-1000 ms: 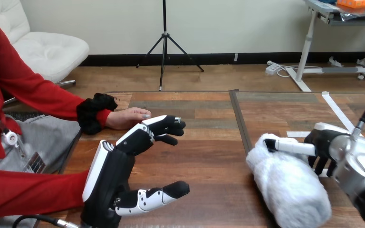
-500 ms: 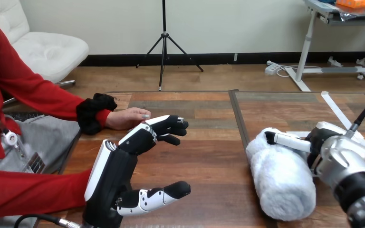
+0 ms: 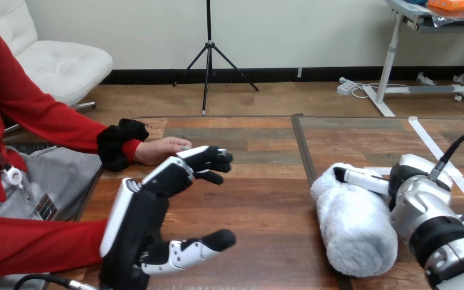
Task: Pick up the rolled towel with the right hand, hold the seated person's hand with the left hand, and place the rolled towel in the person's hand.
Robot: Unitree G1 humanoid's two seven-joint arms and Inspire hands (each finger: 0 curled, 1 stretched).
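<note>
The rolled towel (image 3: 353, 220), white and fluffy, lies on the table at the right in the head view. My right hand (image 3: 399, 181) is against its right side, a finger (image 3: 356, 177) lying over its far end; the palm is behind the roll. My left hand (image 3: 157, 211) hovers open over the left part of the table, fingers relaxed, thumb spread toward me. The person's hand (image 3: 160, 149) rests on the table's left edge, just beyond my left fingertips and apart from them.
The wooden table (image 3: 260, 181) has a dark seam running down its middle. White tape strips (image 3: 429, 142) lie at its far right. The person's other red-sleeved arm (image 3: 36, 241) lies along the near left edge beside my left forearm.
The towel has turned on the table, its near end swinging left. My right arm has swung in from the right edge. My left hand has barely shifted.
</note>
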